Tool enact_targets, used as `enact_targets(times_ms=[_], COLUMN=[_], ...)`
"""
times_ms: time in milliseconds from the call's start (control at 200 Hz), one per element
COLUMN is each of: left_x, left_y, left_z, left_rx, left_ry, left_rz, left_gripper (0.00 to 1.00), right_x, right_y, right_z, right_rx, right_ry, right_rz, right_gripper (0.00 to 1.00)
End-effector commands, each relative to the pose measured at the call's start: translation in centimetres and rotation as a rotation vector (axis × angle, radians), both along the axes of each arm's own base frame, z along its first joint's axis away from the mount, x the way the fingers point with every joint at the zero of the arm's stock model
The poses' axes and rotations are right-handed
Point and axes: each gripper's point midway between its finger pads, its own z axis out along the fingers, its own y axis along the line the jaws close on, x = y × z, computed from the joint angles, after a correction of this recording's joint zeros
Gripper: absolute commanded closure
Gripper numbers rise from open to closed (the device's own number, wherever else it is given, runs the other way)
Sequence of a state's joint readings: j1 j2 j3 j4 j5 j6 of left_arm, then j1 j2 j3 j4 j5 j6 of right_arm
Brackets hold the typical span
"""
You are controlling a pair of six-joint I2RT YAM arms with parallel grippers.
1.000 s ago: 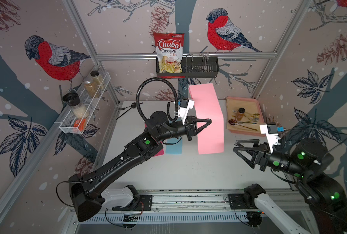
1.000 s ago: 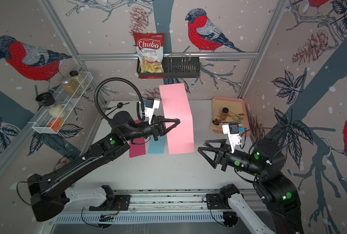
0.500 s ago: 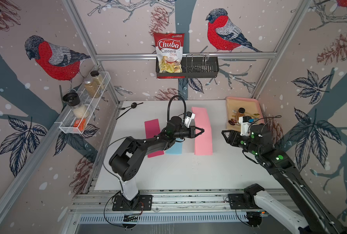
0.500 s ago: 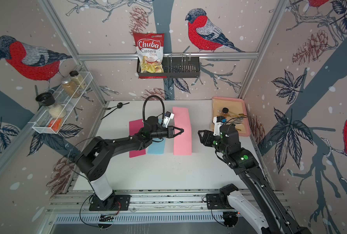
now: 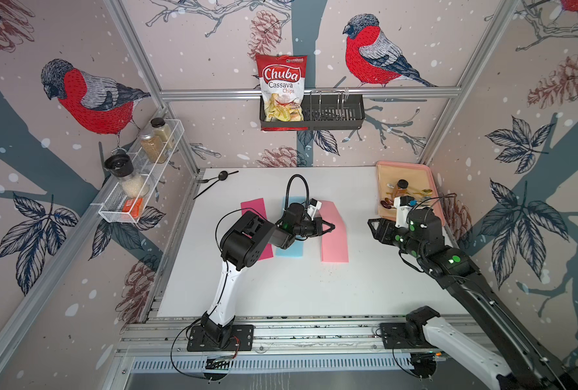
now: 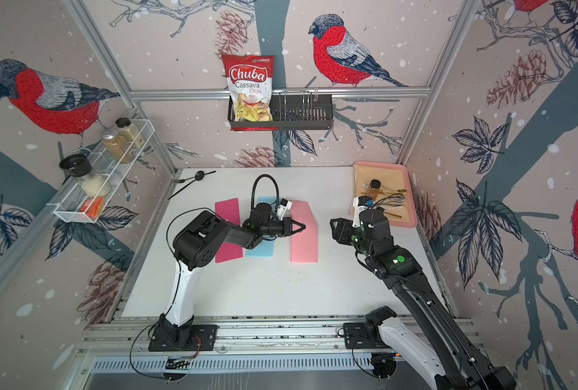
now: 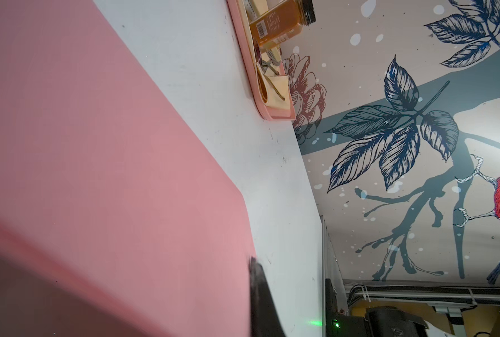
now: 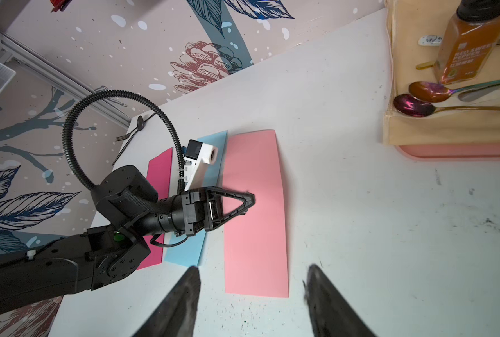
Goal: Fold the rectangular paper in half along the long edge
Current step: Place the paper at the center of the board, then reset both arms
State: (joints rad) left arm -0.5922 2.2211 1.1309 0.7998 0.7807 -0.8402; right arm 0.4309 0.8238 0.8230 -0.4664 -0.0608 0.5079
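Note:
The pink rectangular paper (image 5: 335, 243) (image 6: 305, 246) is a long strip, bent and partly raised off the white table, clearly seen in the right wrist view (image 8: 254, 233). My left gripper (image 5: 332, 225) (image 6: 303, 226) is shut, and its joined tips pinch the paper about halfway along it (image 8: 250, 201). In the left wrist view the paper (image 7: 111, 160) fills most of the picture beside one dark finger (image 7: 259, 291). My right gripper (image 5: 372, 229) (image 8: 253, 268) hovers open to the right of the paper, nothing between its fingers.
A blue paper (image 5: 289, 251) and a magenta paper (image 5: 253, 209) lie left of the pink one, partly under the left arm. A pink tray (image 5: 415, 166) with a spice bottle (image 5: 400, 187) and spoons stands at the back right. Black cutlery (image 5: 220, 176) lies back left.
The pink paper was held high above the table by the left gripper; now it is lowered to the table, still pinched in the left gripper. The right arm moved back towards the tray.

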Motion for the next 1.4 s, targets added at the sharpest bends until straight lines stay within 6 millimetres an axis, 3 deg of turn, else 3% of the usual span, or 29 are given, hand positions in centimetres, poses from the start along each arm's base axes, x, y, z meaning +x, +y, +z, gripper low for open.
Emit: enact_targets(times_ms=[0,245,260,280,335,390,425,620,790,855,971,1076,1176,1281,1396], left_x=[0.4,1.1,1.3,1.3,1.4,1.6,1.7,2.3,2.4,2.4,2.2,1.8,1.0,-0.5,-2.2], left_y=[0.4,1.9,2.0,2.1,2.4,2.9,3.0,5.4,8.5,9.0,10.3,14.0,18.2,23.2,24.6], left_z=[-1.7,-4.8,-4.9,-5.0,-5.0,-4.8,-4.5,-2.9,-1.2,1.0,7.7,13.1,16.3,18.0,19.7], left_rx=[0.107,0.383,0.399,0.418,0.457,0.496,0.518,0.701,0.831,0.814,0.688,0.656,0.720,0.784,0.694], left_ry=[-0.009,0.020,0.016,0.017,0.009,-0.001,-0.013,-0.065,-0.101,-0.148,-0.315,-0.456,-0.540,-0.598,-0.812], left_rz=[0.001,0.030,0.034,0.038,0.048,0.070,0.079,0.169,0.255,0.285,0.384,0.556,0.717,0.902,0.850], left_gripper=[0.92,0.54,0.49,0.33,0.18,0.04,0.03,0.02,0.01,0.01,0.01,0.01,0.01,0.02,0.02], right_x=[0.2,0.0,0.0,0.0,-0.1,-0.1,-0.1,0.5,2.5,3.2,4.8,5.4,5.8,6.3,5.1], right_y=[0.0,-0.2,-0.2,-0.2,-0.2,-0.2,-0.2,-0.5,-4.4,-6.4,-9.2,-11.7,-12.8,-12.6,-13.0], right_z=[0.4,0.0,0.0,0.0,0.0,0.1,0.1,0.3,0.9,1.1,1.8,2.7,3.6,4.1,2.4], right_rx=[-0.004,-0.013,-0.014,-0.015,-0.018,-0.020,-0.022,-0.040,-0.159,-0.214,-0.258,-0.294,-0.301,-0.321,-0.377], right_ry=[-0.027,-0.025,-0.024,-0.026,-0.028,-0.031,-0.029,-0.045,-0.080,-0.093,-0.110,-0.156,-0.273,-0.494,-0.679], right_rz=[0.004,0.000,-0.002,-0.001,0.004,0.008,0.009,-0.017,-0.233,-0.345,-0.500,-0.633,-0.655,-0.572,-0.550], right_gripper=[0.37,0.27,0.26,0.25,0.19,0.06,0.00,0.00,0.00,0.00,0.00,0.00,0.00,0.00,0.00])
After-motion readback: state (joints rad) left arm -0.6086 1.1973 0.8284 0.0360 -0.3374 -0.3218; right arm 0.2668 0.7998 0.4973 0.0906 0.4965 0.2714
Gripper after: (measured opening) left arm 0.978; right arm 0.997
